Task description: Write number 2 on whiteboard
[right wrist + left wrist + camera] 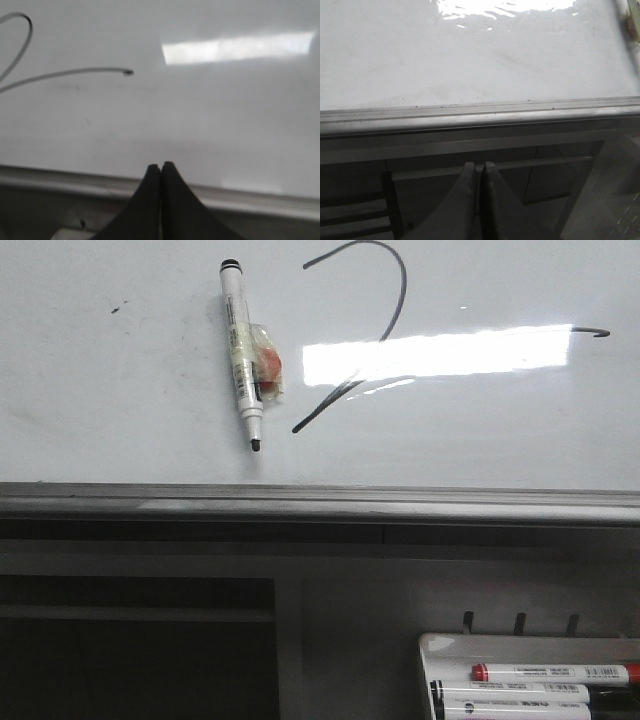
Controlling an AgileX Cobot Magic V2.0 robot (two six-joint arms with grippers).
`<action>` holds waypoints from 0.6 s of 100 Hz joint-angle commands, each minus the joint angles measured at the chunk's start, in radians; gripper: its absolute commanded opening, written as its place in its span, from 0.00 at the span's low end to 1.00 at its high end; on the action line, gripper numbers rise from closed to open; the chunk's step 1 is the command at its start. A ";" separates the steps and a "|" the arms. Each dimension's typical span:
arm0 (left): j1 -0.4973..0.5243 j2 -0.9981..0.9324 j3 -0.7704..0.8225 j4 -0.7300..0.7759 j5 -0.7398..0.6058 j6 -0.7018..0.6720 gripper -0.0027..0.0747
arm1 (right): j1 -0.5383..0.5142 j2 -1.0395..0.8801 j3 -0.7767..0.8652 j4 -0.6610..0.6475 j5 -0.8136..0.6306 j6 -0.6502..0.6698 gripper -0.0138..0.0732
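Number 2 (385,335) drawn on whiteboard (120,420), marker (241,355) lying beside it.

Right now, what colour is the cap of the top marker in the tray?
Red, best seen in the front view.

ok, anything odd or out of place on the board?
Yes: a black marker lies loose on the whiteboard left of the number 2, uncapped, with crumpled tape around its barrel. The other markers sit in the tray.
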 commanded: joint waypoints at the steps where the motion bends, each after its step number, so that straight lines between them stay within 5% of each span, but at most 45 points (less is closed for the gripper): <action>1: 0.003 -0.025 0.009 -0.004 -0.049 -0.009 0.01 | -0.024 -0.007 0.024 -0.072 0.054 0.077 0.07; 15: 0.003 -0.025 0.009 -0.004 -0.049 -0.009 0.01 | -0.029 -0.050 0.024 -0.102 0.230 0.077 0.07; 60: 0.003 -0.025 0.009 -0.004 -0.050 -0.009 0.01 | -0.029 -0.195 0.024 -0.114 0.295 0.075 0.07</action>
